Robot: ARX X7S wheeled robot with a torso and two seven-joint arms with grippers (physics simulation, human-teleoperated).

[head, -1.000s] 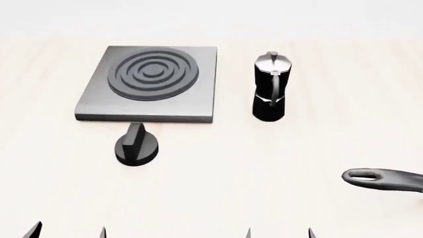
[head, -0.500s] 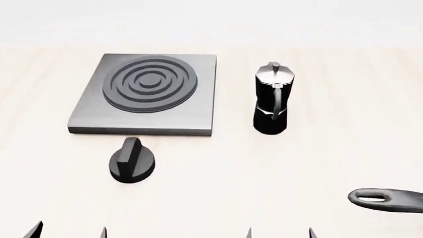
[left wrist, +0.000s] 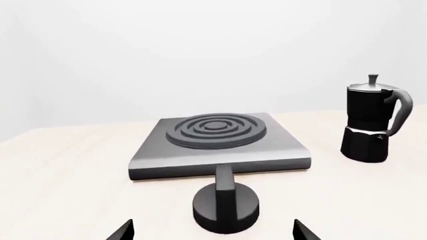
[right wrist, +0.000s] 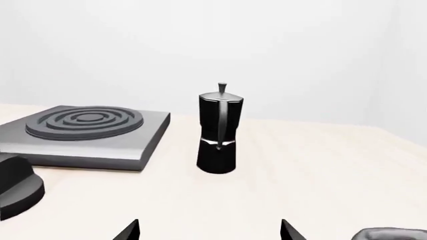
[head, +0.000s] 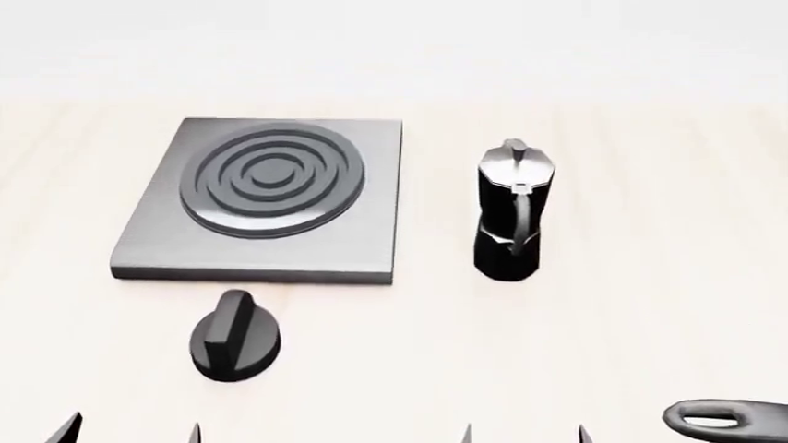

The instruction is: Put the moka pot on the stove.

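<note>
The glossy black moka pot [head: 510, 214] stands upright just right of the flat grey stove [head: 264, 197], not touching it.

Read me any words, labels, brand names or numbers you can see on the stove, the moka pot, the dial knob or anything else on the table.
There is no readable text in any view.
The stove: plain grey metal, no markings.
The moka pot: glossy black, no brand or label showing.
The dial knob: plain black, no numbers or ticks visible.
The pan handle: no lettering visible.
The table: bare pale wood grain.
</note>
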